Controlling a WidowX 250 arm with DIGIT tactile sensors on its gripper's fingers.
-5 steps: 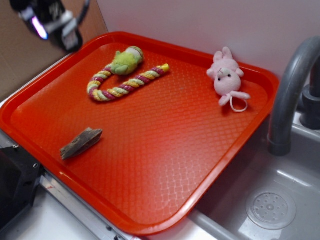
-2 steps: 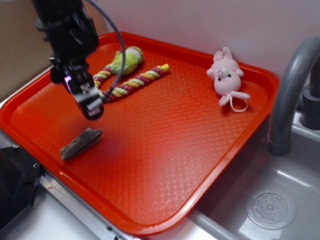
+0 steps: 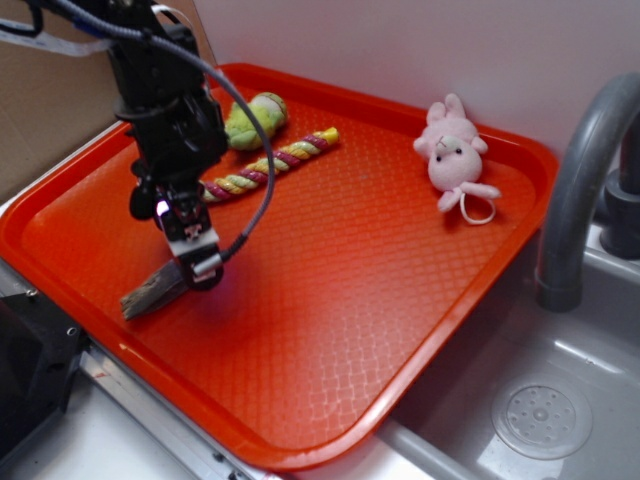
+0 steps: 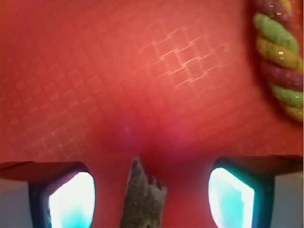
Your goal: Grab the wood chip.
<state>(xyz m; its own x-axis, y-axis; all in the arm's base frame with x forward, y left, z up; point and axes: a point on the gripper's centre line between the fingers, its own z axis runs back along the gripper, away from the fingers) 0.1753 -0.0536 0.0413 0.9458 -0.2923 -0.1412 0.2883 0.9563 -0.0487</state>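
The wood chip (image 3: pixel 150 293) is a small grey-brown wedge with jagged ends, lying on the red tray (image 3: pixel 330 300) near its front left edge. My gripper (image 3: pixel 200 268) is low over the chip's right end. In the wrist view the chip (image 4: pixel 143 199) lies between my two fingers, with red tray showing on both sides of it. The gripper (image 4: pixel 151 199) is open and the fingers (image 4: pixel 71 199) do not touch the chip.
A striped rope toy (image 3: pixel 262 165) with a green plush end (image 3: pixel 252 120) lies at the tray's back left; the rope also shows in the wrist view (image 4: pixel 280 61). A pink plush bunny (image 3: pixel 453 152) sits at the back right. A grey faucet (image 3: pixel 580 170) and sink (image 3: pixel 540 410) are to the right.
My gripper has come down from the upper left, over the rope toy, to just above the wood chip's right end. The chip and toys have not moved.
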